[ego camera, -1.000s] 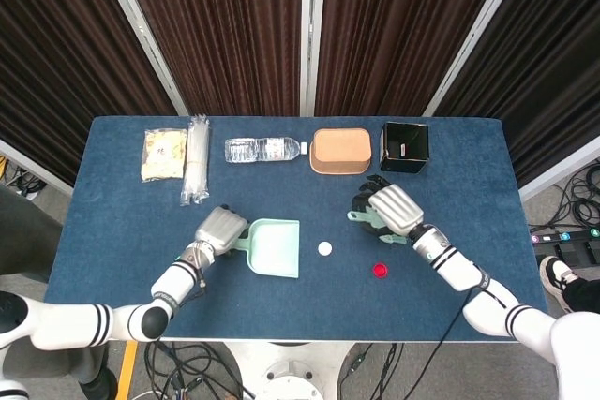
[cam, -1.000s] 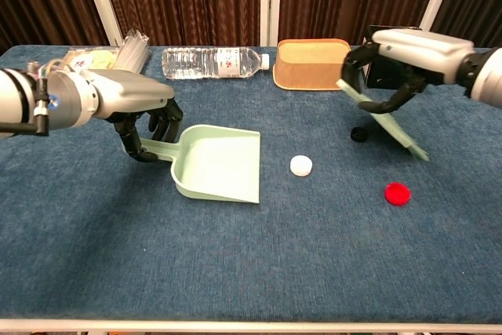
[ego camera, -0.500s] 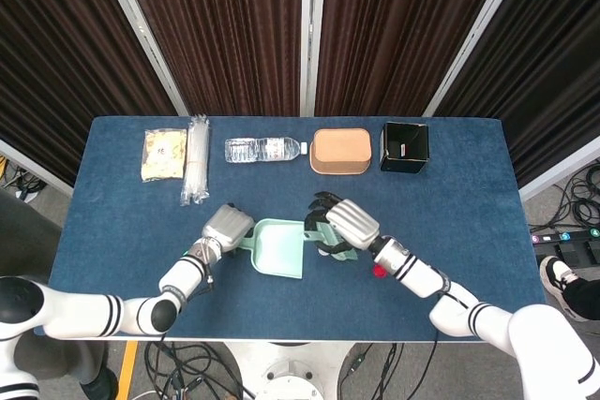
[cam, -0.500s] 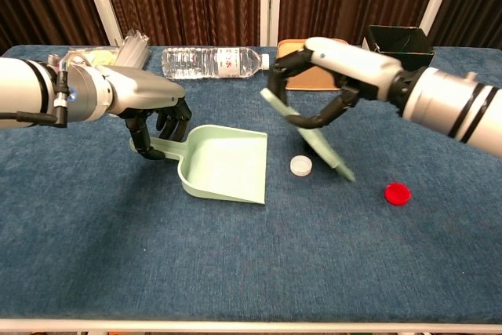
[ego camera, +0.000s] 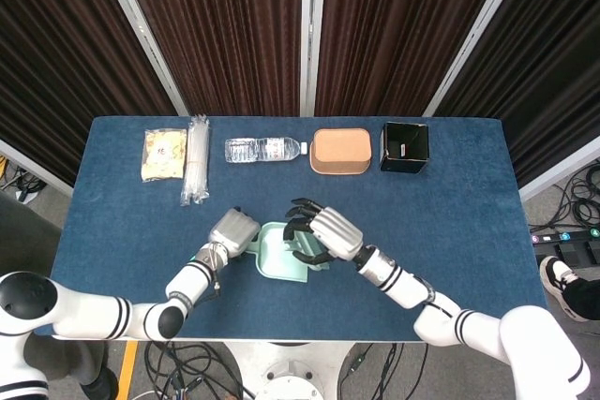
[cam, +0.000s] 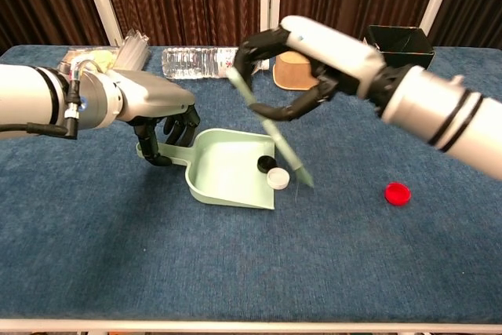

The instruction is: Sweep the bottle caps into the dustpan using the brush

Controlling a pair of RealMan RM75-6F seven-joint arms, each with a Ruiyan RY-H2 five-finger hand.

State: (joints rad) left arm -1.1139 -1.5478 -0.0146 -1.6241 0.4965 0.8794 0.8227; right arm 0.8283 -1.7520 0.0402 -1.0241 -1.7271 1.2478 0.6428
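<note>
My left hand (cam: pixel 162 125) (ego camera: pixel 232 231) grips the handle of the pale green dustpan (cam: pixel 223 158) (ego camera: pixel 272 252), which lies flat on the blue table left of centre. A black cap (cam: pixel 265 165) lies just inside the pan's open edge and a white cap (cam: pixel 276 179) straddles that edge. My right hand (cam: pixel 310 56) (ego camera: pixel 323 234) holds the thin green brush (cam: pixel 286 152), slanted down with its tip at the pan's mouth beside the white cap. A red cap (cam: pixel 398 192) lies on the table to the right, apart from the pan. In the head view my right arm hides the caps.
Along the far edge stand a snack packet (ego camera: pixel 163 155), a sleeve of straws (ego camera: pixel 196 170), a lying water bottle (ego camera: pixel 262 149), a tan bowl (ego camera: pixel 341 151) and a black box (ego camera: pixel 404 146).
My right hand swept the brush leftward across the table, pushing the black cap just into the dustpan and the white cap onto its edge. The left hand and pan edged slightly right. The red cap stayed put.
</note>
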